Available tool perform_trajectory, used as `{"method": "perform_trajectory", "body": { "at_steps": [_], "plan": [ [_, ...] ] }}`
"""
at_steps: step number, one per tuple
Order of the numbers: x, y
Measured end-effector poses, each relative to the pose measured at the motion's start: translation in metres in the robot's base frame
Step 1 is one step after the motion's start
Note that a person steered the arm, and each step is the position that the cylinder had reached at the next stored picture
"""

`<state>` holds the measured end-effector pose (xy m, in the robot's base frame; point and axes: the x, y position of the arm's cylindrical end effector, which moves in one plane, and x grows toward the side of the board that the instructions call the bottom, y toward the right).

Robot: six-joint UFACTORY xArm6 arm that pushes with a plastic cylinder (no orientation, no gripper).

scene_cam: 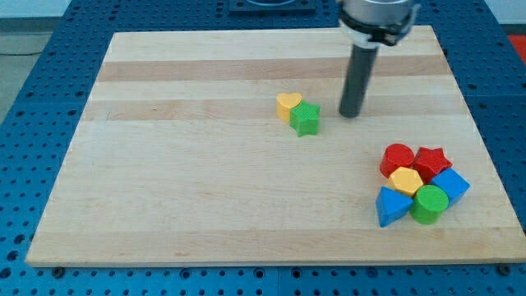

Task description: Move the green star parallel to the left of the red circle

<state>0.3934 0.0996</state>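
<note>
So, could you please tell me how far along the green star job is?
Nothing looks done yet: the green star sits mid-board touching the yellow heart, far up and to the view's left of the red circle in the lower-right cluster. In hand: my tip stands just right of the star. Left: pushing it level with the circle.

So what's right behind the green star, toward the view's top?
A yellow heart touches the green star at its upper left; part of the heart's near side is covered by the star. My tip stands apart at the star's right.
</note>
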Motion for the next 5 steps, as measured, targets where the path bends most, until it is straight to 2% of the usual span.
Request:
{"method": "perform_trajectory", "body": {
  "at_steps": [1, 3, 5],
  "plan": [
    [-0.002, -0.037],
    [0.020, -0.052],
    [0.028, -0.114]
  ]
}}
